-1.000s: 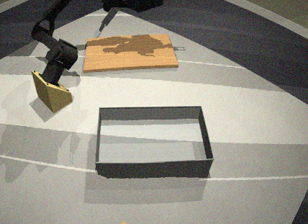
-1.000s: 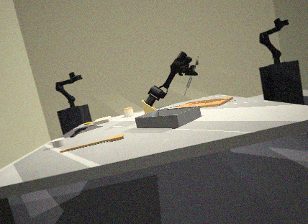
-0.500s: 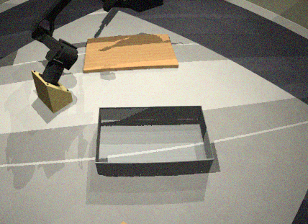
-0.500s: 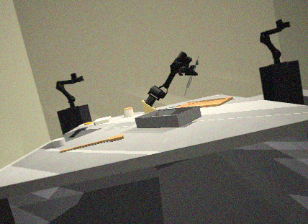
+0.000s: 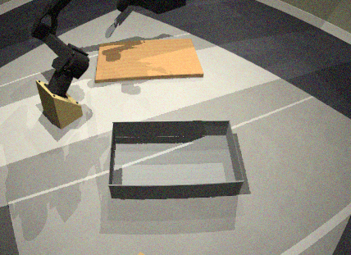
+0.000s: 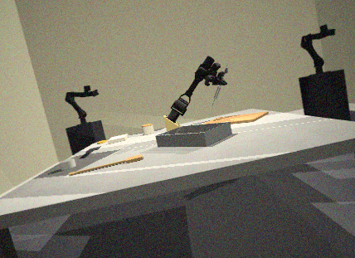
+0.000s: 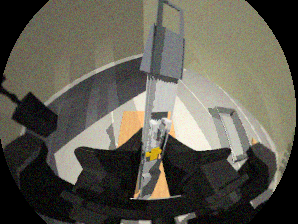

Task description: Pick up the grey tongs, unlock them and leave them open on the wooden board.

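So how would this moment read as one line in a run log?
gripper: shut on tongs | tongs: in air, tips down, above board | tin: no tongs in it

Arm (image 5: 61, 62): matte black, chunky jointed links, rounded housings at joints, slimmer tube-like upper link (image 6: 192, 87). Base (image 5: 57, 106): tan-yellow wedge block, angled faces, few small dark screw dots on top face. Gripper (image 6: 217, 80): black, compact, blocky body. Wrist view: two broad black fingers, dark curved housing below. No visible cables or markings.
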`<state>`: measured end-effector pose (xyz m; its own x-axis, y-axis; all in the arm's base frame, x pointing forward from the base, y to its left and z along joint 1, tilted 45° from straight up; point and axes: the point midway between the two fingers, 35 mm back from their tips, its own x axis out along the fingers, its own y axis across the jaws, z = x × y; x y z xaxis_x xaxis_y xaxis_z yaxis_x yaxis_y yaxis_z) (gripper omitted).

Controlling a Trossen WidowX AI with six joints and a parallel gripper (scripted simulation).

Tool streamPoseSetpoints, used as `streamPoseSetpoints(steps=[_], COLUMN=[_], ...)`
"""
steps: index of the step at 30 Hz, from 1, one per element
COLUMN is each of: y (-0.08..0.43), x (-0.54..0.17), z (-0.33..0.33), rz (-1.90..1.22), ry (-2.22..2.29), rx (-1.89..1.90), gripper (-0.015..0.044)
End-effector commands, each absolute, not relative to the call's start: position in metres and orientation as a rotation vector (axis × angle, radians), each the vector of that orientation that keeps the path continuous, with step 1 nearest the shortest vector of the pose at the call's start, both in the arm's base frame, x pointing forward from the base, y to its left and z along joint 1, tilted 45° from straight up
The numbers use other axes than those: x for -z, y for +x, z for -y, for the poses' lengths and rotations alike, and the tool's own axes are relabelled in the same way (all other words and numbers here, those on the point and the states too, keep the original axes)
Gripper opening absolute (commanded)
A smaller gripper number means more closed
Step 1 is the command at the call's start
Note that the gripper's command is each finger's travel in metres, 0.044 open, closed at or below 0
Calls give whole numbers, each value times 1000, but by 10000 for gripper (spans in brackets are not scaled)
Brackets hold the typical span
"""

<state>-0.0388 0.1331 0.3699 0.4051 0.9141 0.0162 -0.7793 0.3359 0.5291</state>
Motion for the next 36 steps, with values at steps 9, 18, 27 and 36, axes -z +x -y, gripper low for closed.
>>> streamPoseSetpoints(steps=[9,18,27,36], y=[-31,-24,-17,-10], x=[-379,-383,-385,-386], z=[-121,-115,-113,-113], rz=[-407,-490,-572,-658], ry=[553,574,575,565], rx=[-1152,-1169,-1187,-1198], gripper=[-150,-150,-150,-150])
